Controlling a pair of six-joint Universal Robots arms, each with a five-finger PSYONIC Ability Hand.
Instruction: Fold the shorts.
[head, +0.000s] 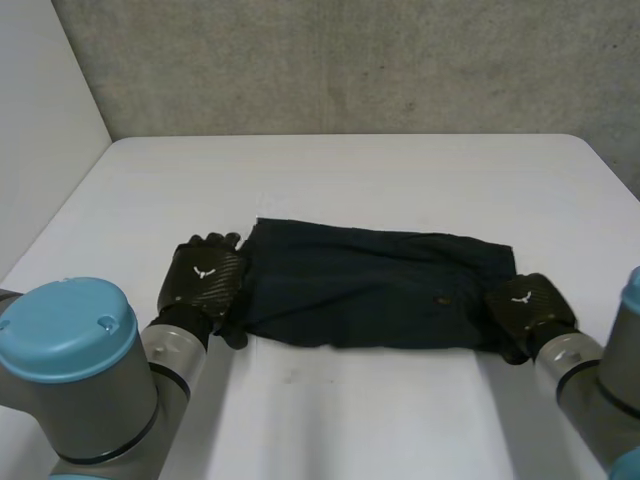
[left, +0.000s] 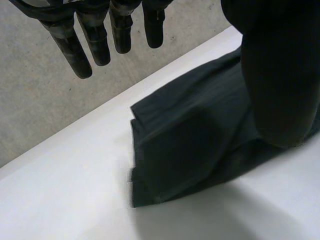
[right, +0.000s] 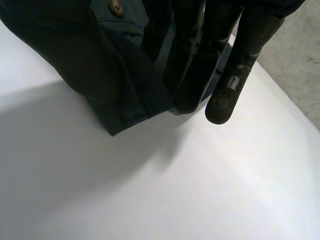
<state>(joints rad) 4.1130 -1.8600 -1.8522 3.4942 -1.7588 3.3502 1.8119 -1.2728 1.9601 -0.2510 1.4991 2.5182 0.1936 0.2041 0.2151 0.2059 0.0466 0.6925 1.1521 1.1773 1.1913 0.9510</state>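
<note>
The dark navy shorts (head: 370, 290) lie flat across the middle of the white table (head: 350, 180), folded into a long band. My left hand (head: 203, 275) hovers open at the band's left end. In the left wrist view its fingers (left: 95, 40) hang straight above the table, and the thumb sits over the shorts (left: 190, 145). My right hand (head: 525, 305) is at the band's right end, on the near corner. In the right wrist view its fingers (right: 240, 60) press down against the thumb, with the corner of the shorts (right: 125, 117) pinched between them.
A grey wall (head: 350, 60) runs behind the table's far edge, and a pale wall (head: 40, 120) stands to the left. Bare tabletop lies in front of the shorts and beyond them.
</note>
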